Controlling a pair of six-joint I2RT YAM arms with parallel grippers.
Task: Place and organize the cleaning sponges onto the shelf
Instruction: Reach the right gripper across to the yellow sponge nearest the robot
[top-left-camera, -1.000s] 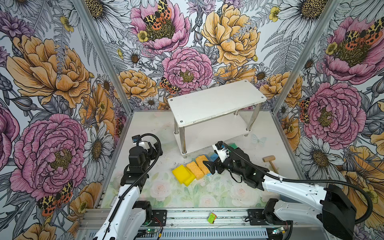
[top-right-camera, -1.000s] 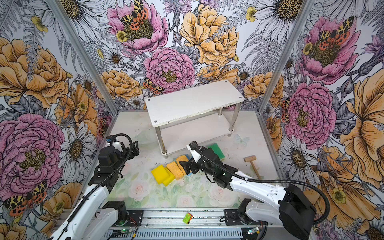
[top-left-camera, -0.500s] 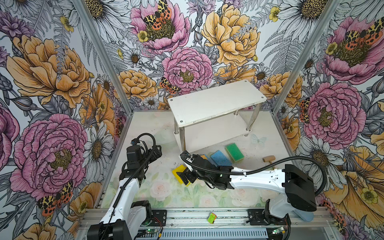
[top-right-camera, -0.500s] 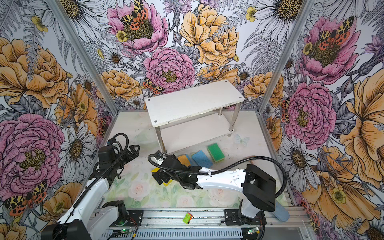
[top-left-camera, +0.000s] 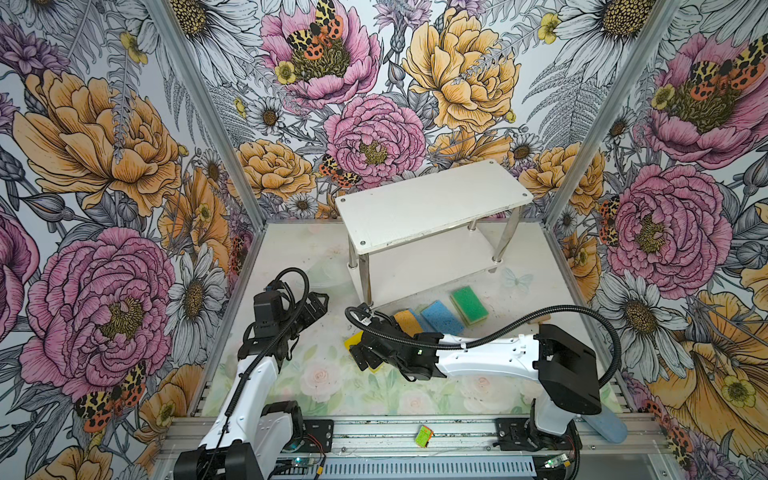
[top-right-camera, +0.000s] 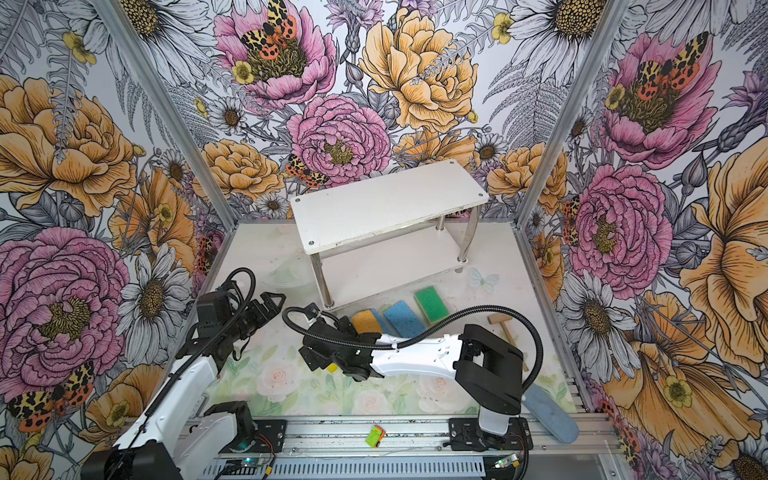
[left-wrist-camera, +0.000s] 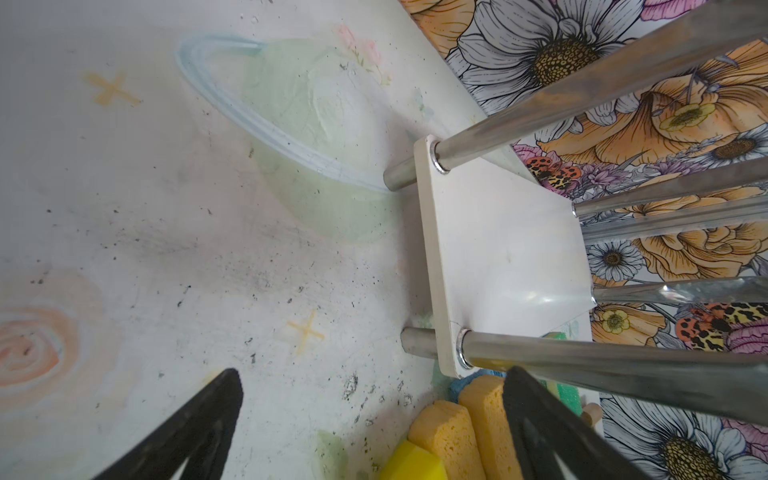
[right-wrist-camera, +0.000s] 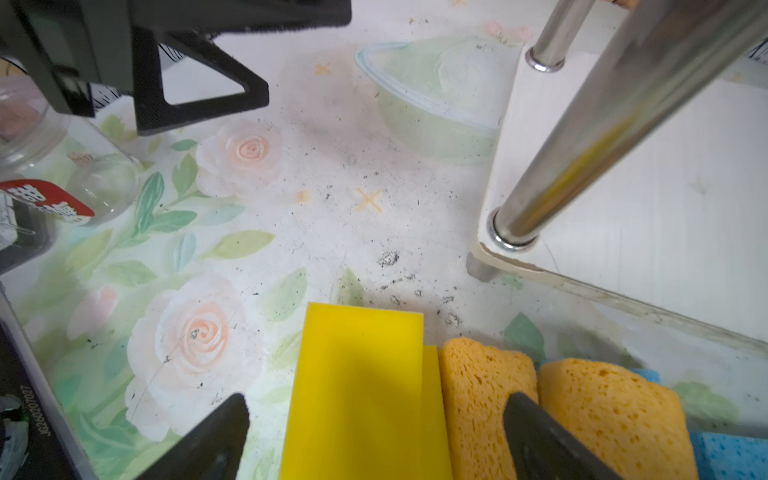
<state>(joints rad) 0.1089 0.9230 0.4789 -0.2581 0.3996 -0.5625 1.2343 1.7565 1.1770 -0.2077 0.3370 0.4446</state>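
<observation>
The white two-tier shelf (top-left-camera: 432, 203) stands at the back, both boards bare. In front of it on the floor lie sponges in a row: a bright yellow one (top-left-camera: 352, 341), an orange-yellow one (top-left-camera: 405, 320), a light blue one (top-left-camera: 440, 318) and a green-topped one (top-left-camera: 468, 304). My right gripper (top-left-camera: 365, 359) reaches across and hangs open over the yellow end. In the right wrist view its fingers straddle the top yellow sponge (right-wrist-camera: 357, 395), stacked on a second yellow one (right-wrist-camera: 432, 407), with two orange sponges (right-wrist-camera: 482, 395) beside. My left gripper (top-left-camera: 318, 301) is open and empty, left of the shelf leg.
A small wooden mallet (top-right-camera: 505, 324) lies right of the sponges, partly behind my right arm. A clear jar (right-wrist-camera: 62, 166) shows at the left in the right wrist view. The shelf's chrome leg (left-wrist-camera: 415, 345) stands close to the sponges. Patterned walls close in three sides.
My right gripper has swung left along the sponge row, from over the orange sponges to over the yellow ones. My left arm has lowered its gripper a little and turned it.
</observation>
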